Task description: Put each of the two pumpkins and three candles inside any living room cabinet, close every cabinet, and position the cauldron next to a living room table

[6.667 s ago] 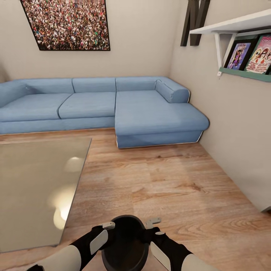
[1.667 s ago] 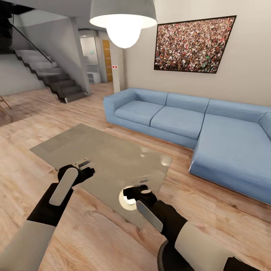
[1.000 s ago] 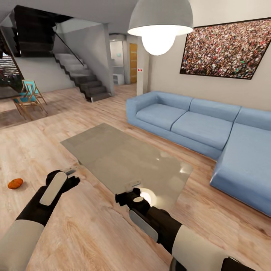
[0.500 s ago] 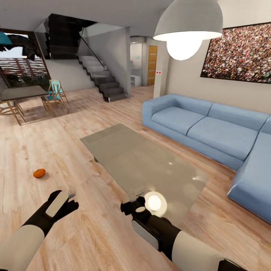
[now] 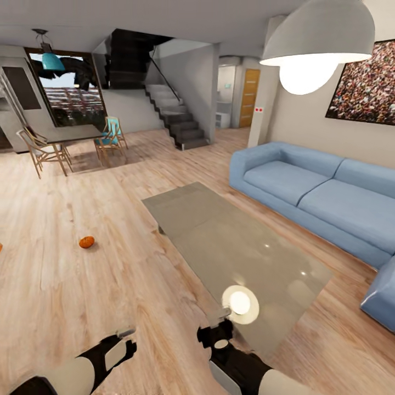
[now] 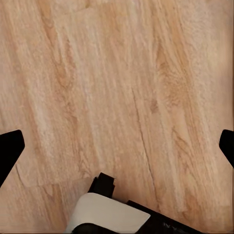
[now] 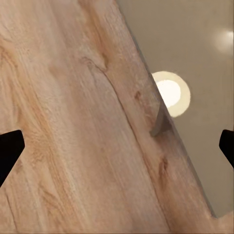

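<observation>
Head view: glass-topped coffee table (image 5: 219, 241) sits mid-room on the wood floor (image 5: 82, 296); use it as the landmark. Blue sofa (image 5: 318, 197) runs along the coffee table's far-right side, w/ the crowd picture (image 5: 365, 88) on the wall above it. Pendant lamp (image 5: 315, 41) hangs over the coffee table, its glow mirrored as a bright disc near the coffee table's closest corner. One small orange pumpkin (image 5: 86, 242) lies on the floor, well apart from the coffee table, off its left side. Beyond the coffee table: stairs (image 5: 178, 120), and further left a dining table w/ chairs (image 5: 66, 140) by the window.

Left end effector (image 5: 125, 336) hangs over bare floor, left of the coffee table's near corner; right end effector (image 5: 219, 323) is just at that near corner (by the lamp's reflection). Finger gap is hard to judge from here.

Left wrist view: both dark fingertips (image 6: 9, 153) sit at opposite edges of the frame, spread wide, nothing between them, just floor planks below; part of the robot's white-and-black body (image 6: 109, 214) shows too.

Right wrist view: fingertips (image 7: 9, 151) likewise far apart and empty, over the coffee table's edge (image 7: 161, 122) where glass meets floor.
</observation>
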